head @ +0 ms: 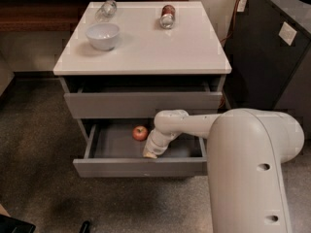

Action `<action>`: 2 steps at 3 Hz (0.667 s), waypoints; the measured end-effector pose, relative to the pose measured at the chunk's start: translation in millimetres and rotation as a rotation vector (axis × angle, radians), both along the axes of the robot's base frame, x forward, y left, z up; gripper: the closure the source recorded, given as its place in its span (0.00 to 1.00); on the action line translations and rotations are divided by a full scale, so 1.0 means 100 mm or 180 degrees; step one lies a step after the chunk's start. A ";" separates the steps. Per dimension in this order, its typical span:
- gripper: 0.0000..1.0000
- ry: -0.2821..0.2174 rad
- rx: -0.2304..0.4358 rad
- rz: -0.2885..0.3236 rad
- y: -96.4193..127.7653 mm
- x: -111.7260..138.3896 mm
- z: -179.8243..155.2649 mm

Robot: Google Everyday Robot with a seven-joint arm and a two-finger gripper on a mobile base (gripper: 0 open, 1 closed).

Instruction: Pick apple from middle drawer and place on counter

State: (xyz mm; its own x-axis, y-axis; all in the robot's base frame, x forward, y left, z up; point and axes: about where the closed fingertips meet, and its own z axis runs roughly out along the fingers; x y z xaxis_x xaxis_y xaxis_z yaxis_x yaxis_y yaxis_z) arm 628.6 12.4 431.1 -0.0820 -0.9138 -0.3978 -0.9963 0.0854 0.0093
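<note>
While gripper [149, 154] sits in middle drawer [121, 168], one apple [140, 133] (beside it)

Red apple [140, 133] inside the grey middle drawer [121, 168] with its dark grey floor. The cream-white gripper [149, 153] is in that drawer too, near its front. Above the drawer, a glossy pale grey-white counter [146, 52] with a white bowl [102, 35].

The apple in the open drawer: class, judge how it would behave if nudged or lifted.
Being round, the apple would probably roll across the middle drawer floor if nudged. It is small, so likely light to lift. The gripper sits in the drawer, near it.
</note>
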 end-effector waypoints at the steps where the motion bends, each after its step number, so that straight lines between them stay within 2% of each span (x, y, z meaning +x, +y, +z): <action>1: 1.00 0.0000 0.0000 0.0000 0.00 0.00 0.00; 2: 0.83 0.0000 0.0000 0.0000 0.00 0.00 0.00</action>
State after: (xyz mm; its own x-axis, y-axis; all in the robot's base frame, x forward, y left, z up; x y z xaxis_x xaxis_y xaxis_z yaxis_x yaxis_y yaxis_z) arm 628.6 12.4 431.1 -0.0820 -0.9138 -0.3977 -0.9963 0.0854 0.0092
